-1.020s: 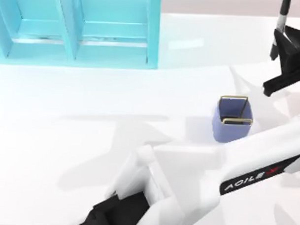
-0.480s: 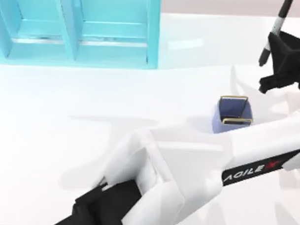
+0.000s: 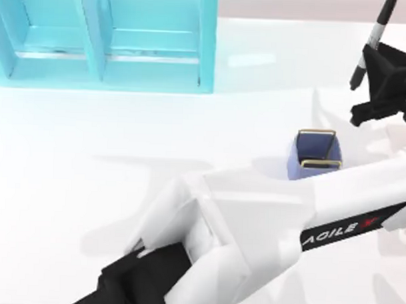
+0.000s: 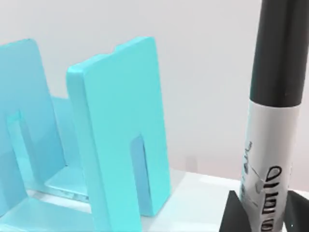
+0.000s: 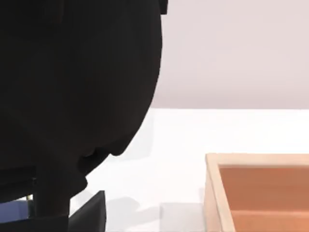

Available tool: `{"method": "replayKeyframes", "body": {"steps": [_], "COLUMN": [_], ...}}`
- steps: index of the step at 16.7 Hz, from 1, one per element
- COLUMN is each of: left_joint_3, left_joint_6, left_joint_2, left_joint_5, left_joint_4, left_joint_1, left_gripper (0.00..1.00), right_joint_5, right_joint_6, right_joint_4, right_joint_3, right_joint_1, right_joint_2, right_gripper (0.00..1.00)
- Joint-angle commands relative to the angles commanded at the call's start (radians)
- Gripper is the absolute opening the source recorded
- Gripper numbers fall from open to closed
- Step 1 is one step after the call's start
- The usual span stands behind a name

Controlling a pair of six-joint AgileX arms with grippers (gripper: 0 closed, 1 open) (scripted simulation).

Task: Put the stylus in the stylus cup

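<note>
My left gripper (image 3: 382, 81) pinches the stylus (image 3: 371, 42) nearly upright above the table, far and right of the cup (image 3: 316, 156), so the pick-up is done and I judge that moving over the cup and releasing are left.

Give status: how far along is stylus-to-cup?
Done: the stylus is grasped and off the table, nearly upright in the left gripper. In hand: it hangs beyond the stylus cup, toward the top view's upper right, not over it. Left: align above the cup, lower, release.
</note>
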Motion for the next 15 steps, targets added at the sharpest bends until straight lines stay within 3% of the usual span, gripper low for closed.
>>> {"method": "replayKeyframes", "body": {"steps": [9, 15], "left_joint_3": [0.000, 0.000], "left_joint_6": [0.000, 0.000], "left_joint_2": [0.000, 0.000], "left_joint_5": [0.000, 0.000], "left_joint_4": [0.000, 0.000], "left_joint_1": [0.000, 0.000], "left_gripper": [0.98, 1.00], "right_joint_5": [0.000, 0.000], "right_joint_6": [0.000, 0.000], "right_joint_4": [0.000, 0.000], "right_joint_3": [0.000, 0.000], "right_joint_1": [0.000, 0.000], "right_joint_2": [0.000, 0.000], "right_gripper": [1.00, 1.00]}}
